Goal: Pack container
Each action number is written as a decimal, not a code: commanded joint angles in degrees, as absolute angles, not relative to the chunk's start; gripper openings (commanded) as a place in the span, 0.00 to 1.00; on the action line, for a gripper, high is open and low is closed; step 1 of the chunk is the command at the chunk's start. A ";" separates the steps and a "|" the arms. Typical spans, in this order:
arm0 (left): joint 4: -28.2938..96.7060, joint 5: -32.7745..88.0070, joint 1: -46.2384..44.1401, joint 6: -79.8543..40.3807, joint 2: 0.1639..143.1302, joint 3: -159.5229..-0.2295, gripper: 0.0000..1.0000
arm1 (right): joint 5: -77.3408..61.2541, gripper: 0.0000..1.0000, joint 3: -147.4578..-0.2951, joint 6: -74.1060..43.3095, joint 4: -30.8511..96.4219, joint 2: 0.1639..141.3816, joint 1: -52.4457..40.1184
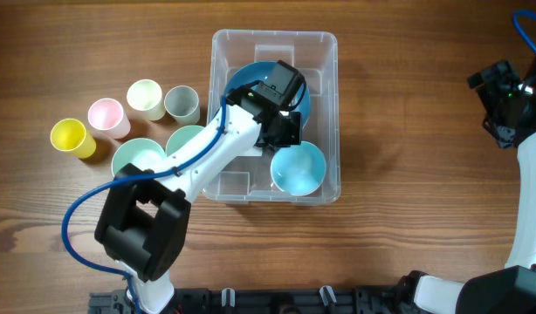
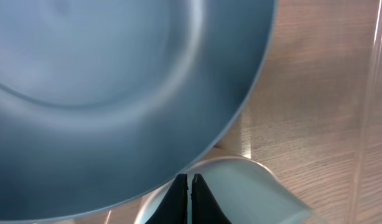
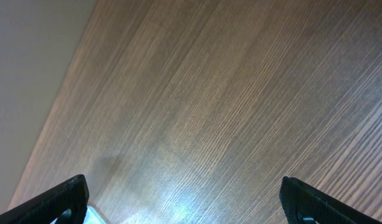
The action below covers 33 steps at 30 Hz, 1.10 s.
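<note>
The clear plastic container (image 1: 329,52) stands at the table's middle. Inside it lie a dark blue bowl (image 1: 242,78) at the far end and a light blue bowl (image 1: 298,170) at the near right. My left gripper (image 1: 284,139) reaches into the container between the two bowls. In the left wrist view its fingers (image 2: 188,177) are shut, with nothing visible between them, just over the light blue bowl's rim (image 2: 253,186) and below the dark blue bowl (image 2: 116,81). My right gripper (image 1: 499,105) hovers far right, open and empty (image 3: 185,199) over bare wood.
Left of the container stand a yellow cup (image 1: 69,137), a pink cup (image 1: 106,115), a pale green cup (image 1: 145,96) and a grey-green cup (image 1: 182,103). Two mint bowls (image 1: 135,157) (image 1: 188,139) sit beside them, partly under my left arm.
</note>
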State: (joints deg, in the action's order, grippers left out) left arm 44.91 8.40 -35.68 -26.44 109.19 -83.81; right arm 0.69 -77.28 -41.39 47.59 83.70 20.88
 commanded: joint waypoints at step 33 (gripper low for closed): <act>56.45 4.40 -39.27 -9.06 102.13 -83.46 0.40 | 1.28 1.00 -77.14 -42.17 47.57 84.44 20.71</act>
State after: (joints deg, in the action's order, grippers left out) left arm 56.42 5.37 -38.76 -17.61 102.10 -84.01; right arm 0.69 -77.28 -41.39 47.59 83.70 20.88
